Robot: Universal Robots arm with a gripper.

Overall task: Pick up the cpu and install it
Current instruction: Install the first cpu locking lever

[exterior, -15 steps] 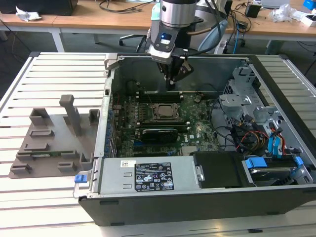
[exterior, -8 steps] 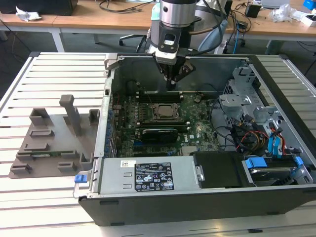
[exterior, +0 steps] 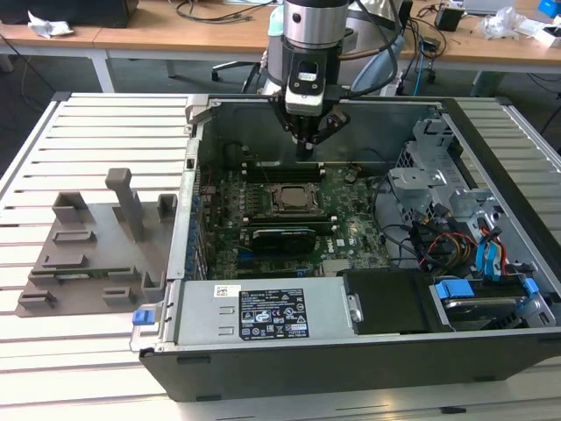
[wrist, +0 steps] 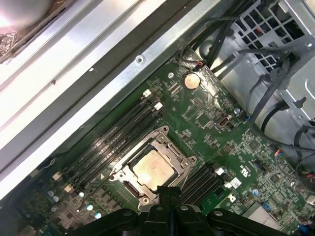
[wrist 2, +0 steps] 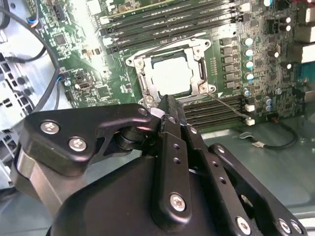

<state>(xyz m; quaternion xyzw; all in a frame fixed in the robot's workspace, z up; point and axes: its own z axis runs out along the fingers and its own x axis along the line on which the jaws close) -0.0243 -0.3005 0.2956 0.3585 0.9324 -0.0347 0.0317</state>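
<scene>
1. The cpu (wrist: pixel 153 169) lay flat inside its socket frame (wrist: pixel 151 167) on the motherboard (exterior: pixel 289 219), apparently seated already.
2. The tool (exterior: pixel 304 146) hung above, fingers pressed together, pinching nothing.

A small flat square cpu (exterior: pixel 290 198) (wrist 2: pixel 172 76) (wrist: pixel 153 170) with a pale silvery metal top lies level, seated inside the square socket frame (wrist 2: pixel 201 63) on the green motherboard (wrist: pixel 216 123) within the open computer case (exterior: pixel 263 373).
</scene>
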